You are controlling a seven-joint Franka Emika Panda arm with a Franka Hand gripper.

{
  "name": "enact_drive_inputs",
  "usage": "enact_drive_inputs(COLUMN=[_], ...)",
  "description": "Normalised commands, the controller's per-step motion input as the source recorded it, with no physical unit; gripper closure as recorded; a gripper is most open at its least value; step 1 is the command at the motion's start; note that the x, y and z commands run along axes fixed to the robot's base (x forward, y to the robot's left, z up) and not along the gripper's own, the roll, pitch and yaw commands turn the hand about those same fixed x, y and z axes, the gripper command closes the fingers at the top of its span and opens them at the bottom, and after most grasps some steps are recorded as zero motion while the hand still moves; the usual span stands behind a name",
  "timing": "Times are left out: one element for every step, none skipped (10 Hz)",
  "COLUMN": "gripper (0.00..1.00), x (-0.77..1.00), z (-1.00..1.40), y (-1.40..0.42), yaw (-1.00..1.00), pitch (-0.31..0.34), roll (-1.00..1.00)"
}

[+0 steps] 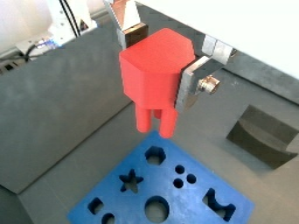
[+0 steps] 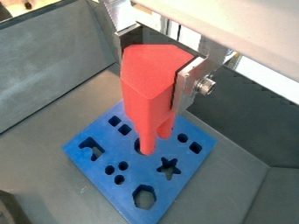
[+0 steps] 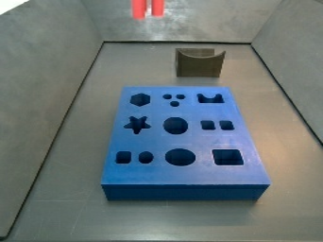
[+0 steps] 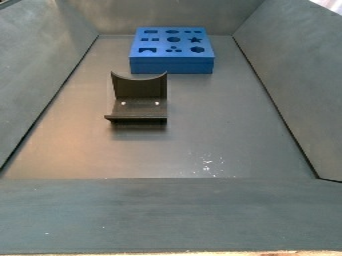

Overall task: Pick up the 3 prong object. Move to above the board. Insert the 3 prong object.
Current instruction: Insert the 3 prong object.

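Note:
The red 3 prong object [image 1: 152,74] has a hexagonal body with prongs pointing down. My gripper [image 1: 162,66] is shut on its body and holds it in the air above the blue board [image 1: 117,199], which has several shaped holes. Both wrist views show it, with the gripper [image 2: 156,74], the object [image 2: 149,96] and the board [image 2: 89,150] below. In a side view only the red prongs [image 3: 147,8] show at the top edge, high above the board [image 3: 190,185]; the fingers are out of frame there. The board [image 4: 140,62] lies in the near part of the bin.
The dark fixture [image 3: 198,62] stands on the floor beyond the board, also seen in a wrist view [image 1: 263,131] and a side view [image 4: 138,100]. Grey sloping bin walls [image 3: 63,104] enclose the floor on all sides.

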Motion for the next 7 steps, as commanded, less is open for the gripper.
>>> enact_drive_inputs(gripper=[1.00,1.00,1.00,1.00,1.00,1.00,1.00], x=[0.23,0.23,0.15,0.25,0.21,0.12,0.00], z=[-0.51,-0.52,-0.52,-0.52,-0.50,-0.30,-0.03], y=[0.02,0.02,0.02,0.03,0.04,0.02,0.00], yaw=[0.28,0.42,0.44,0.47,0.45,0.42,0.03], pitch=[-0.146,-0.157,-0.154,-0.089,-0.086,-0.089,0.000], roll=[0.00,0.00,0.02,0.02,0.03,0.02,0.00])
